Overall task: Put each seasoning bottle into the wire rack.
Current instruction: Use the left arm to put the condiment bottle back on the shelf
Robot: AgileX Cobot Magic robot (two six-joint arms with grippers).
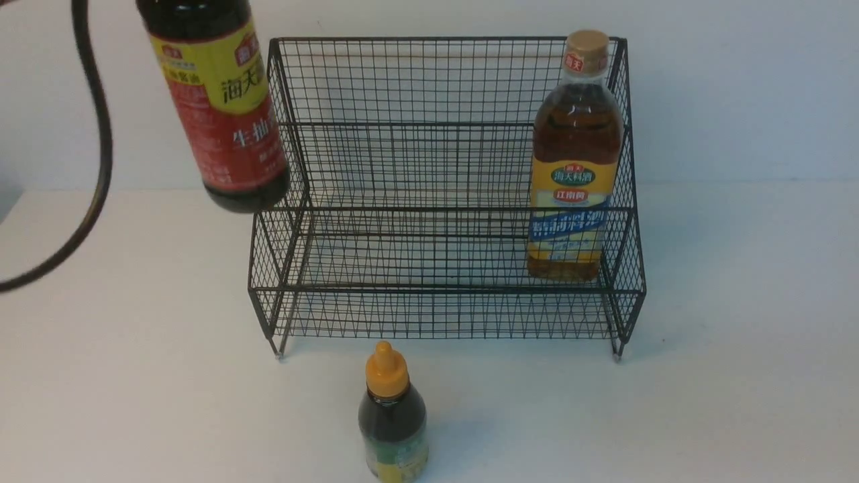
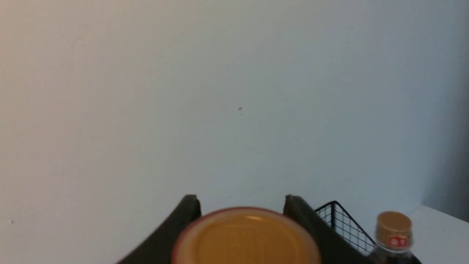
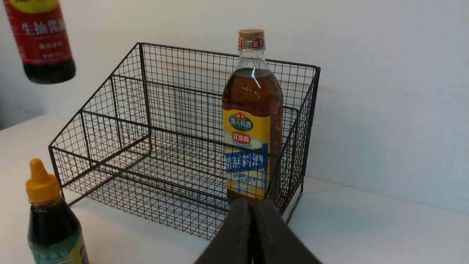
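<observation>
The dark bottle with the red-yellow label hangs in the air, slightly tilted, just outside the upper left side of the wire rack. My left gripper is shut on its orange cap, one finger on each side; the gripper itself is above the front view. The tall amber bottle stands upright on the rack's floor at the right end. The small dark bottle with the orange nozzle cap stands on the table in front of the rack. My right gripper is shut and empty, well back from the rack, outside the front view.
A black cable loops down at the far left of the front view. A white wall rises right behind the rack. The rack holds only the amber bottle.
</observation>
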